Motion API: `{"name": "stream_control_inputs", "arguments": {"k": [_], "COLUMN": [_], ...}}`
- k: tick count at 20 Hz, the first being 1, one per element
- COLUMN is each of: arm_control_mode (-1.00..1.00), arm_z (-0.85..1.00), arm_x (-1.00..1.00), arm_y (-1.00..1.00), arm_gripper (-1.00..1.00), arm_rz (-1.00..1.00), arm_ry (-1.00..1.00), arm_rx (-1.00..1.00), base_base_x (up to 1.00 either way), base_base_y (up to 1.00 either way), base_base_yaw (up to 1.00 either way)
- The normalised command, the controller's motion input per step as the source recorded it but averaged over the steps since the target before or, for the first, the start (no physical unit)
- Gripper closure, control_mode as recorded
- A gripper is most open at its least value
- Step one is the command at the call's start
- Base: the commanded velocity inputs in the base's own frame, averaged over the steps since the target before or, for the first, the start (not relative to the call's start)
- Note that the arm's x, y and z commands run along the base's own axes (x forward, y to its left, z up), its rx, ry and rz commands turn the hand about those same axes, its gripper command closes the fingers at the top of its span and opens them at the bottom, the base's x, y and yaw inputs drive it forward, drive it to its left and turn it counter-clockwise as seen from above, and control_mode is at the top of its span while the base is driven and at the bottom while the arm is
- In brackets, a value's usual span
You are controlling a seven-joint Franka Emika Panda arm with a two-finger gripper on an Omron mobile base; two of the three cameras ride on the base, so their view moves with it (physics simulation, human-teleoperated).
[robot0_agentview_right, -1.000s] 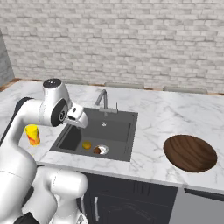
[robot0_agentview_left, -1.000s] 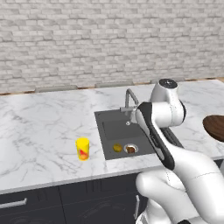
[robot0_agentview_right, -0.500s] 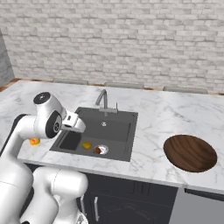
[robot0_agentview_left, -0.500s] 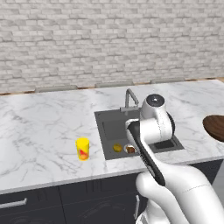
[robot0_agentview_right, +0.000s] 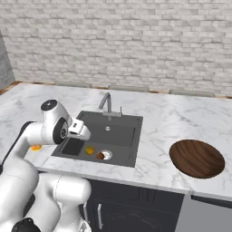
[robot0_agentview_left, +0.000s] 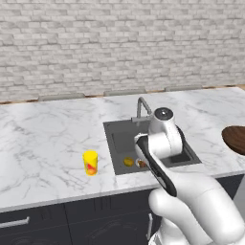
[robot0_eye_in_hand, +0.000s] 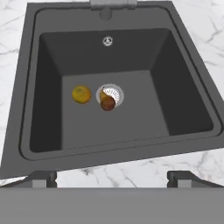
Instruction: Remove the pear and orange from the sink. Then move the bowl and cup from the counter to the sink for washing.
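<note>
Below, inside dark grey sink (robot0_eye_in_hand: 183, 87): small lumpy reddish-brown pear (robot0_eye_in_hand: 107, 103) on steel drain, likely firm, rollable; best pinched across middle. End effector (robot0_eye_in_hand: 113, 177) wide open, empty.

below my pincer the dark grey rectangular sink (robot0_eye_in_hand: 48, 65) looks matt and smooth, its round steel drain (robot0_eye_in_hand: 114, 93) shiny. the white marble counter (robot0_agentview_left: 43, 143) is polished, grey-veined. the wide brown bowl (robot0_agentview_right: 197, 158) shows wood grain. the small yellow cup (robot0_agentview_left: 90, 162) looks smooth, plastic-like.

Sink (robot0_eye_in_hand: 188, 118) open from above (faucet (robot0_agentview_right: 107, 102) stands at back rim).
</note>
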Motion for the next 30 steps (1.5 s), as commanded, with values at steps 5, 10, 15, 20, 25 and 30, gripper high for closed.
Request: {"name": "stream_control_inputs", "arguments": {"k": [5,10,15,20,25,30], "arm_control_mode": [-1.0,-1.0,-1.0,-1.0,-1.0,-1.0], "arm_z": [-0.16,-0.21,-0.24,-0.32,-0.29,-0.25], "arm_x": [0.31,0.29,0.26,0.17,0.18,0.19], "arm_y": [0.03,0.01,0.0,0.0,-0.03,-0.1], "arm_gripper": [-1.0,-1.0,-1.0,-1.0,-1.0,-1.0], "arm_rz": [0.03,0.01,0.01,0.01,0.0,0.0], "arm_ry": [0.16,0.1,0.01,0.0,0.0,0.0], "arm_rx": [0.0,0.0,0.0,0.0,0.0,0.0], "base_base_x": [0.0,0.0,0.0,0.0,0.0,0.0], "base_base_y": [0.0,0.0,0.0,0.0,0.0,0.0], "base_base_yaw": [0.0,0.0,0.0,0.0,0.0,0.0]}}
